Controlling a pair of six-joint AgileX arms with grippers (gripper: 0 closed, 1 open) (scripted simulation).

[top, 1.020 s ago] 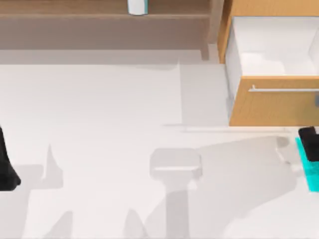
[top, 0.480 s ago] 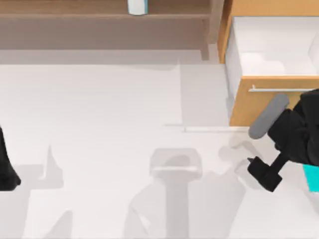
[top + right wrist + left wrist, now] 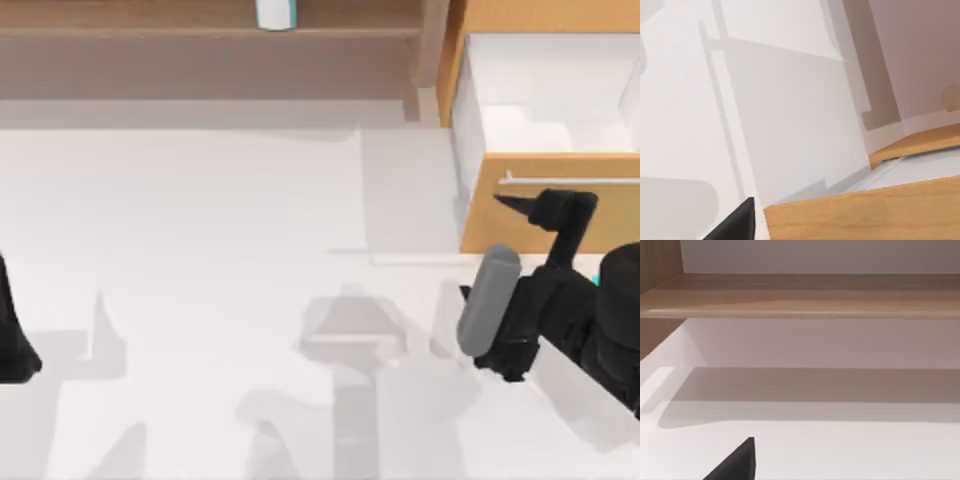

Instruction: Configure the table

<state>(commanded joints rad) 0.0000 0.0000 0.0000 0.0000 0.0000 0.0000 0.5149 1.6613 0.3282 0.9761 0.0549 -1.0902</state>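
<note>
1. The table (image 3: 200, 250) spreads white and flat under the top view, from the left edge across to the right, and carries only grey shadows in its middle and lower part.
2. My right gripper (image 3: 515, 204) sits at the table's right side, its dark pointed tips just at the front panel of the orange-brown drawer cabinet (image 3: 520, 225), close below the silver bar handle (image 3: 520, 180).
3. I cannot tell whether these fingers are spread or closed; nothing is seen between them.
4. The cabinet's drawer (image 3: 545, 100) is pulled out, its white inside open to the camera above.
5. My right arm's grey cylindrical link (image 3: 487, 300) and black body lie over the table right of centre and cover a teal thing (image 3: 597, 281), of which just a sliver shows.
6. A brown wooden shelf (image 3: 200, 20) runs along the far edge at the left, with a small white and blue-green object (image 3: 275, 12) on it, cut off by the frame's top.
7. My left arm (image 3: 12, 330) is parked at the table's left edge.
8. In the left wrist view the shelf board (image 3: 800, 295) crosses above the table, and one black finger (image 3: 737, 462) shows; its state I cannot tell.
</note>
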